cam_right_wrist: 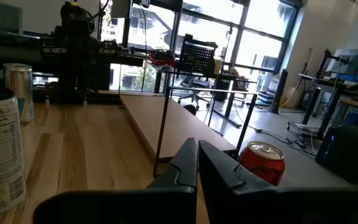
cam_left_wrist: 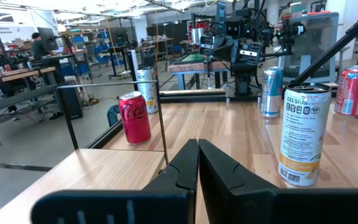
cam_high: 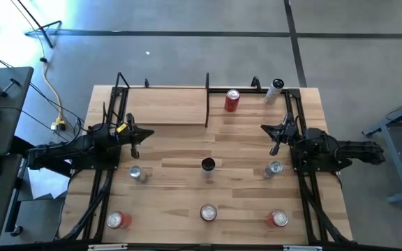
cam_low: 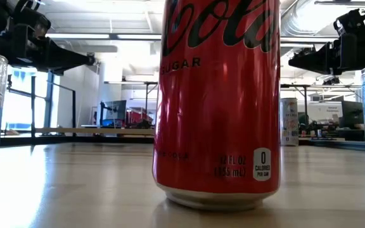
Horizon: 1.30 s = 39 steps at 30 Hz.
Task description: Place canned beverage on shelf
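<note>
The shelf [cam_high: 166, 104], a pale wood platform with a black frame and an upright end panel, stands at the table's far edge, left of centre. A red can [cam_high: 232, 100] stands upright on the table just right of that panel. A dark-topped can [cam_high: 208, 165] stands at the table's middle, and it also shows in the left wrist view [cam_left_wrist: 303, 134]. Several more cans stand nearer the front, among them a red one [cam_low: 217, 101] close to the low camera. My left gripper [cam_high: 133, 146] and my right gripper [cam_high: 274, 145] hover level at the table's sides, both shut and holding nothing.
Silver cans [cam_high: 137, 173] [cam_high: 274, 169] stand below each gripper's side of the table. Red cans [cam_high: 117, 220] [cam_high: 279, 219] stand near the front corners. A pale can [cam_high: 276, 89] sits at the far right. Bare tabletop lies between the shelf and the middle can.
</note>
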{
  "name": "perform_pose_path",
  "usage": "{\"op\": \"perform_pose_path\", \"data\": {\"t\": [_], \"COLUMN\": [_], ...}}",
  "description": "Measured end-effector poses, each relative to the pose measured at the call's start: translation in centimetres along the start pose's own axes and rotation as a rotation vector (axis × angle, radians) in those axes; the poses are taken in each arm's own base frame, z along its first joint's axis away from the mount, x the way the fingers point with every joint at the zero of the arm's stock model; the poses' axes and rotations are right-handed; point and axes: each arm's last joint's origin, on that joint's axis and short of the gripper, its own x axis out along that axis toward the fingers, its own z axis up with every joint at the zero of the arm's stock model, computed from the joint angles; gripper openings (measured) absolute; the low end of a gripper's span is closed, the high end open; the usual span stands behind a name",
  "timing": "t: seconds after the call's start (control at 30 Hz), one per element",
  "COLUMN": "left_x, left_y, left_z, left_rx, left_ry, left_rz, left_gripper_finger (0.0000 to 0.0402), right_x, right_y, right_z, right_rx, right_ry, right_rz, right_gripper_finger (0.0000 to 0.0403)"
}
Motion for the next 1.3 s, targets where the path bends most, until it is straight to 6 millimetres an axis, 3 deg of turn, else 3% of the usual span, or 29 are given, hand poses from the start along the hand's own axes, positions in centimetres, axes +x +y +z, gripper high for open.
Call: {"op": "perform_pose_path", "data": {"t": [0.2, 0.53, 0.83, 1.07, 1.3], "left_x": [0.0, 0.0, 0.0, 0.0, 0.0], "left_y": [0.0, 0.0, 0.1, 0.1, 0.2], "left_z": [0.0, 0.1, 0.5, 0.5, 0.6], "left_rx": [0.000, 0.000, -0.038, -0.099, -0.119], "left_ry": [0.000, -0.008, -0.046, -0.052, -0.057], "left_rz": [-0.001, 0.002, 0.035, 0.034, 0.033], "left_gripper_finger": [0.0005, 0.0005, 0.0005, 0.0005, 0.0005], "right_x": [0.0, -0.2, 1.1, 3.4, 6.0], "right_y": [0.1, -0.4, 0.0, -0.6, 1.0], "right_z": [0.2, 2.2, 2.0, 5.2, 8.7], "right_rx": [0.083, 0.074, 0.118, 0.158, 0.175], "right_ry": [-0.030, -0.230, -0.063, 0.067, 0.226], "right_rz": [0.046, 0.004, -0.008, -0.022, 0.216], "right_gripper_finger": [0.0000, 0.0000, 0.0000, 0.0000, 0.0000]}}
